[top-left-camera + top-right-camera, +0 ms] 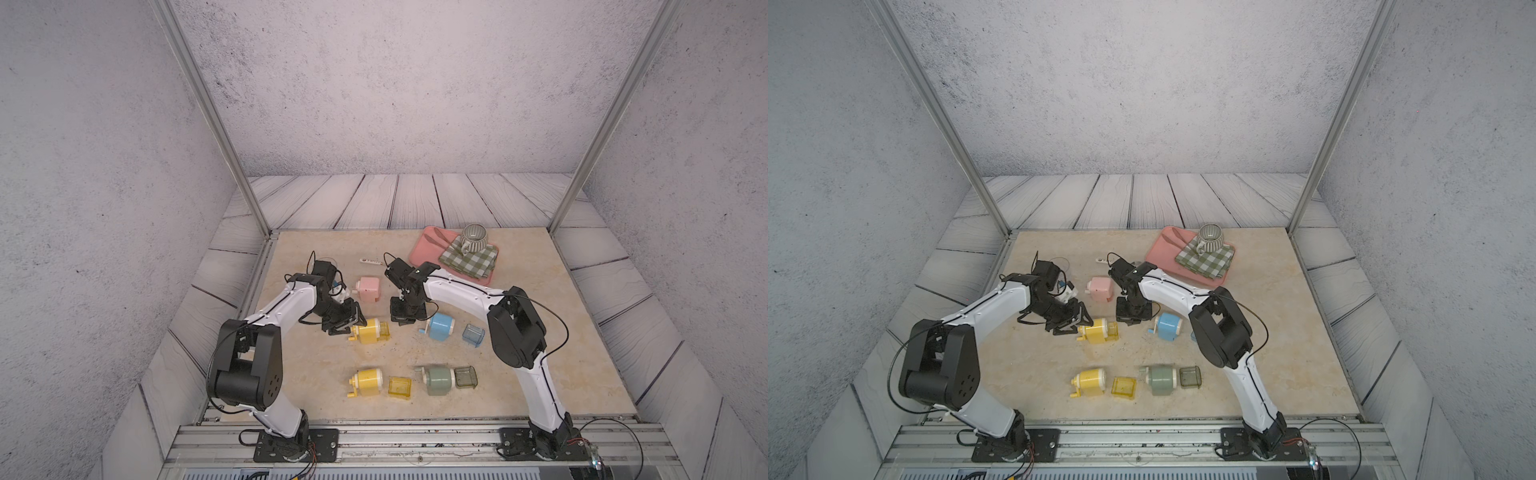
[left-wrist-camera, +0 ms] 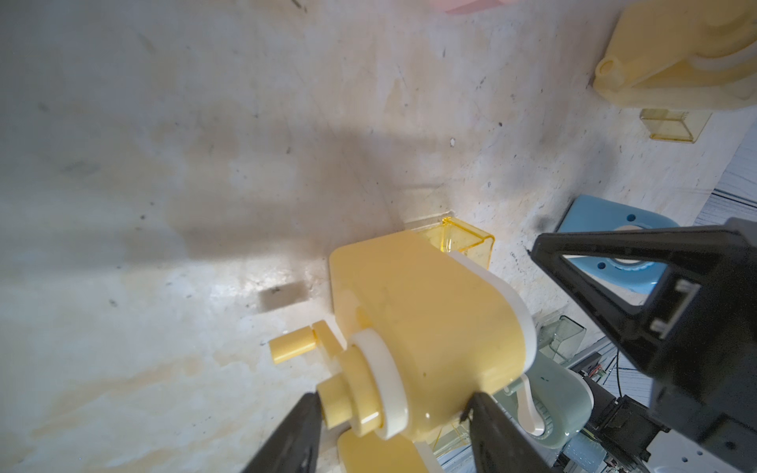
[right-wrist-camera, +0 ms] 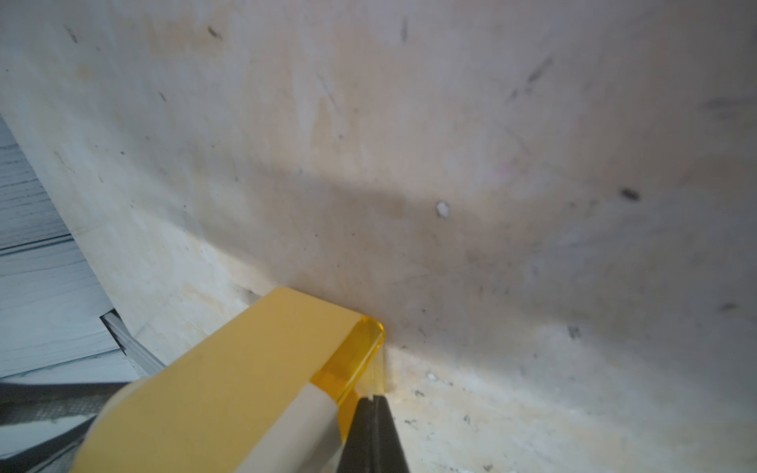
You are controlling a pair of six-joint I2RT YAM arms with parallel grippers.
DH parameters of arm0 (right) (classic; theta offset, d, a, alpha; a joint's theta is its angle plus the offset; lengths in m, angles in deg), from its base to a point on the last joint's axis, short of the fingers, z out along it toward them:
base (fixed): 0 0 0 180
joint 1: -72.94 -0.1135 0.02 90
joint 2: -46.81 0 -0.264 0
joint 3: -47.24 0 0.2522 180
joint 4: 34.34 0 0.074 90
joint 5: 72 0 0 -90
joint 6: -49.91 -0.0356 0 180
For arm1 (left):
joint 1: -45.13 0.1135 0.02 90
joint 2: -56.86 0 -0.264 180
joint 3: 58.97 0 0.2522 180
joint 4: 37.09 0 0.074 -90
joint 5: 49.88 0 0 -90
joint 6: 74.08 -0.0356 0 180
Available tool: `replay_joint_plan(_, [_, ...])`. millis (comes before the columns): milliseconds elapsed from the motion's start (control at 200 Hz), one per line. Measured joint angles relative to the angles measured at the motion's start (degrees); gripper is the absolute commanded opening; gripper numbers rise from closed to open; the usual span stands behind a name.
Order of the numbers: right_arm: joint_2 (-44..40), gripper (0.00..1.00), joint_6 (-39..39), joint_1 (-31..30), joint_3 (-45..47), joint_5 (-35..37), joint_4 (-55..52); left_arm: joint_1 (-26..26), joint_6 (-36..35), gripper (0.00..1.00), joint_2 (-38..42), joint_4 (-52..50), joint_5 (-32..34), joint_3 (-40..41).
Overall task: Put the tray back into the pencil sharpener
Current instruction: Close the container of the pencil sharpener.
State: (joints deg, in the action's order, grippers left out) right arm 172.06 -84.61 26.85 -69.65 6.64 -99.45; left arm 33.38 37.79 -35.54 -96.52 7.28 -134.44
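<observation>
Once the left gripper (image 2: 391, 397) clamps the yellow sharpener (image 2: 426, 311), the right gripper (image 3: 372, 403), tips pressed together, should probably nudge the protruding tray (image 3: 352, 356) home.

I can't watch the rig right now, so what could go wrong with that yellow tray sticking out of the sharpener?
The yellow tray sticks out of the yellow sharpener; the shut right gripper at its end could push it askew and jam it. The left gripper is still part open around the crank end, so the sharpener might swivel. The blue sharpener beside the right gripper could get knocked.
</observation>
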Motion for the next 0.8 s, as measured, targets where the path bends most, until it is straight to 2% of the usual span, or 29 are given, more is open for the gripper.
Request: replay_joint_plan(801, [1.77, 0.0, 0.02, -0.79, -0.31, -8.28, 3.21, 0.0, 0.0, 0.6, 0.0, 0.02, 0.0, 0.0])
